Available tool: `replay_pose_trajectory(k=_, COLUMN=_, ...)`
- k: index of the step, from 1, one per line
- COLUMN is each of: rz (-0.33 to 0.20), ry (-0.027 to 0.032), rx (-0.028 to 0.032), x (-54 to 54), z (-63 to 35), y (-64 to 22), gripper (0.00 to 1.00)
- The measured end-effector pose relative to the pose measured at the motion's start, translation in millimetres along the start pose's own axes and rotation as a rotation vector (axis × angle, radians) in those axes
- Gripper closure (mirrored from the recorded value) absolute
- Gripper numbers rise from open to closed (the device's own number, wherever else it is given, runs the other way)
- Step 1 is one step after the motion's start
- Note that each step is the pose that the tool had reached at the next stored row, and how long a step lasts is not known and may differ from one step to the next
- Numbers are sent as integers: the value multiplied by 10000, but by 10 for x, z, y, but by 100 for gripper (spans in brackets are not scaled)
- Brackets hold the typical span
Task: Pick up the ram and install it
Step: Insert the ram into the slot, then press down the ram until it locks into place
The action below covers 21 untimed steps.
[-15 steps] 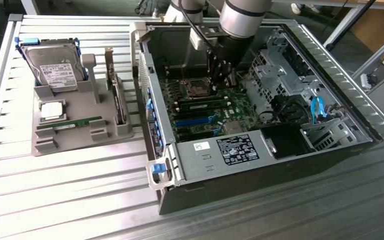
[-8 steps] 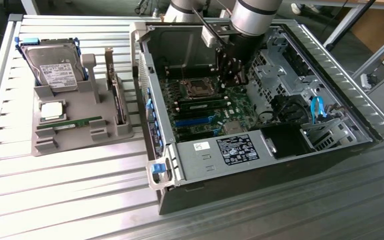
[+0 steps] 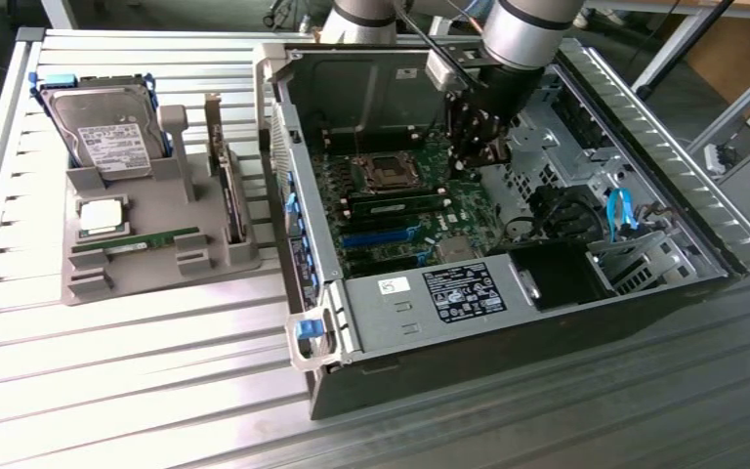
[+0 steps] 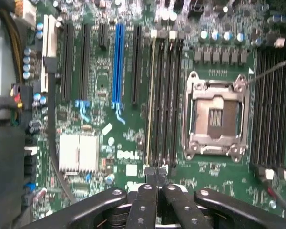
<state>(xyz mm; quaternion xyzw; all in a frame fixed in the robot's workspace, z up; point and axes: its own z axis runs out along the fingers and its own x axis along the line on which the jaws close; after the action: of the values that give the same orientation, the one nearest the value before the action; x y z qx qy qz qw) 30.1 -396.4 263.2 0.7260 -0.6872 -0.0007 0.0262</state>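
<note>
A ram stick [image 3: 395, 206] stands edge-up in one of the black memory slots beside the empty processor socket [image 3: 382, 172] inside the open computer case [image 3: 479, 303]. In the wrist view this ram [image 4: 150, 95] is a thin pale edge in the slot nearest the blue connector [image 4: 118, 62]. My gripper [image 4: 156, 177] is shut, its black fingertips pressed together just over the near end of those slots, and I see nothing between them. From the exterior view the gripper [image 3: 469, 156] reaches down into the case above the motherboard.
At the exterior view's left, a grey holder [image 3: 153, 264] carries a hard drive [image 3: 108, 127], a square silver chip [image 3: 99, 217] and another green stick [image 3: 134, 242]. Inside the case are blue cables [image 3: 616, 210], a labelled power supply [image 3: 460, 293] and the case walls around the arm.
</note>
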Motion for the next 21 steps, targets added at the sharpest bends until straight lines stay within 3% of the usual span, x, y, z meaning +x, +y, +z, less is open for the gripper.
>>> replay_pose_trajectory(k=2, rz=-4, ry=-1, rx=-96, x=15, z=-7, y=-201, gripper=91)
replay_pose_trajectory(k=4, rz=-6, ry=0, rx=-155, x=22, z=-12, y=-331, gripper=91)
replay_pose_trajectory(k=5, rz=-6, ry=2, rx=-161, x=22, z=-12, y=-349, gripper=91)
replay_pose_trajectory(k=18, rz=-5, ry=7, rx=-162, x=23, z=-13, y=-344, gripper=91)
replay_pose_trajectory(k=21, rz=-5, ry=7, rx=-162, x=21, z=-12, y=-310, gripper=91)
